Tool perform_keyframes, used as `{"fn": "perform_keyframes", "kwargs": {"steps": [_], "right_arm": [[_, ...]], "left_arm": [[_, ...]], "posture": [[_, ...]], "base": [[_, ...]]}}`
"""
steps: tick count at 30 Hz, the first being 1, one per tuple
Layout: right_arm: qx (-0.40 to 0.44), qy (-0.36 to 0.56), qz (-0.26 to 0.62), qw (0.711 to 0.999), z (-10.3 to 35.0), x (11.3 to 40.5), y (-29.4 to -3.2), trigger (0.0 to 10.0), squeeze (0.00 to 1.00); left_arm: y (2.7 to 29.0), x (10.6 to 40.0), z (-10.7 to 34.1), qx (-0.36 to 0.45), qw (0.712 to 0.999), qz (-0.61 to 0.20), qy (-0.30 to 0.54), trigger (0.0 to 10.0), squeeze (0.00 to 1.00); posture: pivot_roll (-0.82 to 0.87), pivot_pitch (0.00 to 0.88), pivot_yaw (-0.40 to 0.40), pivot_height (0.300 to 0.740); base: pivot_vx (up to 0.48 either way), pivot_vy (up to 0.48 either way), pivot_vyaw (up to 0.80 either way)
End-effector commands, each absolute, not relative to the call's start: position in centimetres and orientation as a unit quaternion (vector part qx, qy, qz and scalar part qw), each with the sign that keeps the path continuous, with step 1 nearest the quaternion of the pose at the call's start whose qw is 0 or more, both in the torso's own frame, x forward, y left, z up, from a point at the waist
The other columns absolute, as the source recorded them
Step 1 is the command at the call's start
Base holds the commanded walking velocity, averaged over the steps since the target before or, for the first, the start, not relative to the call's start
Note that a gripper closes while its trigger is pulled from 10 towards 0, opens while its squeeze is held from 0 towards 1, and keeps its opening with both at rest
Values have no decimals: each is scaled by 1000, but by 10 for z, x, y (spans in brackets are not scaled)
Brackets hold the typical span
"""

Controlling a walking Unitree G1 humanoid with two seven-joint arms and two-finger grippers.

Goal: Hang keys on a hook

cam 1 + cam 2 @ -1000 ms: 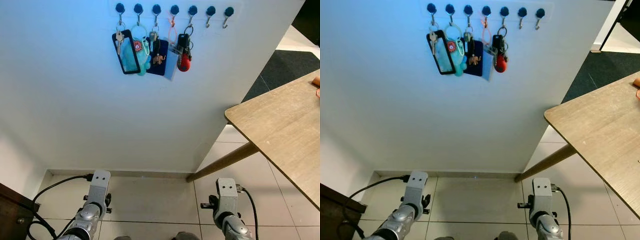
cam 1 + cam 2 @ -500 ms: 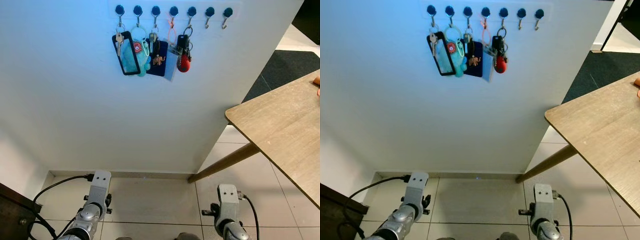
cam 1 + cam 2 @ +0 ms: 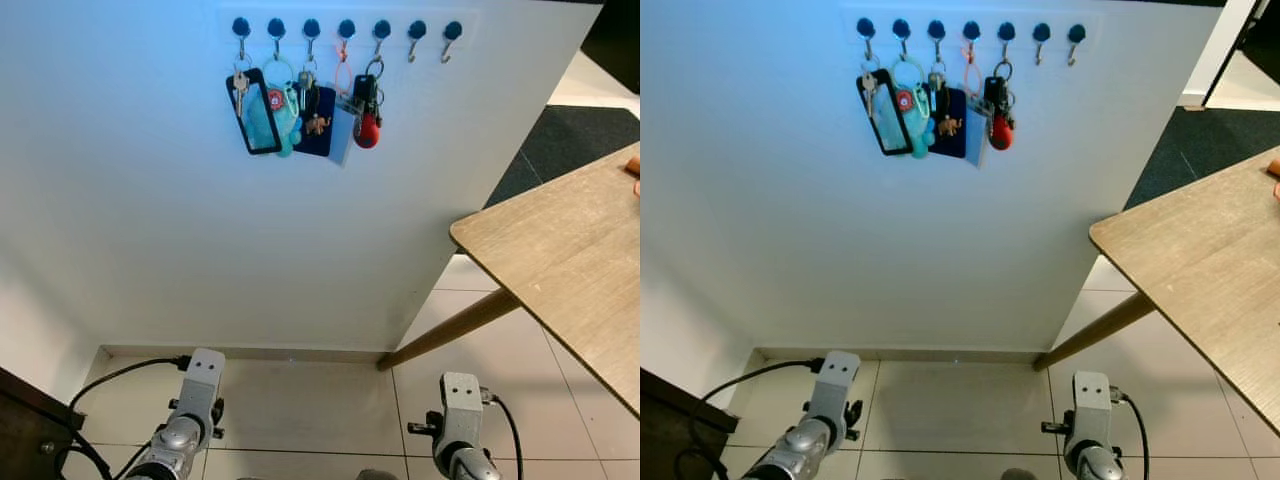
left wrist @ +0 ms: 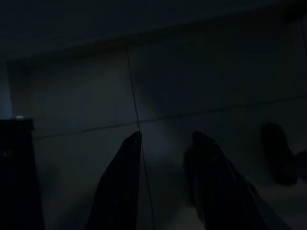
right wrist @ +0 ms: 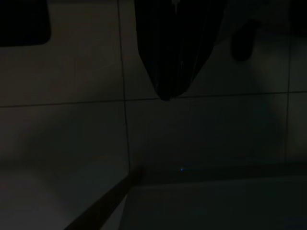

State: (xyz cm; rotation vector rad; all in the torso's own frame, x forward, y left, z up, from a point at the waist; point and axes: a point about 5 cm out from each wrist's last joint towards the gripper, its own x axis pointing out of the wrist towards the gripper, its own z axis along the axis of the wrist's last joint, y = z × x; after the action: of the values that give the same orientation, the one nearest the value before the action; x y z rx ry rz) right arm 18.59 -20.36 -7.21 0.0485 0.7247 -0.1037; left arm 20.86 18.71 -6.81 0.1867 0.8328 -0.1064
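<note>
White wall [image 3: 150,200] with a hook row [image 3: 345,28] at the upper centre; five key bunches [image 3: 300,110] hang there already. Left pincer [image 4: 165,143] parted, empty; right pincer [image 5: 168,91] closed, idle. Approach the two free hooks [image 3: 430,35] squarely.

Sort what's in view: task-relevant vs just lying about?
Task-relevant:
- row of blue hooks
- two empty hooks at its right end
- key bunches already hanging
- left gripper, open, idle
- right gripper, shut, idle

Lying about:
- wooden table
- black cable on the robot's arm
- dark mat
</note>
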Motion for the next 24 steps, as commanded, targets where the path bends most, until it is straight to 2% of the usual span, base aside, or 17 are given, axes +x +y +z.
{"fn": "perform_keyframes", "kwargs": {"steps": [1, 5, 8, 11, 19, 24], "right_arm": [[17, 349, -44, 936, -70, 190, -204, 10000, 0], [26, 337, -22, 941, -67, 196, -198, 10000, 0], [17, 317, 61, 946, -64, 202, -178, 10000, 0], [29, 315, 88, 945, -64, 200, -171, 10000, 0], [24, 330, 111, 937, -68, 194, -165, 10000, 0], [29, 344, 90, 934, -71, 190, -171, 10000, 0]], "left_arm": [[184, 200, -74, 99, 896, -68, 427, 10000, 0], [183, 198, -76, 92, 893, -68, 435, 10000, 0], [182, 196, -77, 86, 891, -70, 441, 10000, 0], [180, 197, -77, 78, 893, -63, 438, 10000, 0], [180, 199, -76, 77, 897, -52, 432, 10000, 0], [180, 198, -76, 78, 896, -51, 434, 10000, 0]], "posture": [[26, 37, -22, 740], [24, 34, -20, 740], [22, 28, -20, 740], [26, 24, -25, 740], [25, 19, -28, 740], [24, 14, -30, 740]], "base": [[0, 0, 0], [0, 0, 0], [0, 0, 0], [0, 0, 0], [0, 0, 0], [0, 0, 0]]}}
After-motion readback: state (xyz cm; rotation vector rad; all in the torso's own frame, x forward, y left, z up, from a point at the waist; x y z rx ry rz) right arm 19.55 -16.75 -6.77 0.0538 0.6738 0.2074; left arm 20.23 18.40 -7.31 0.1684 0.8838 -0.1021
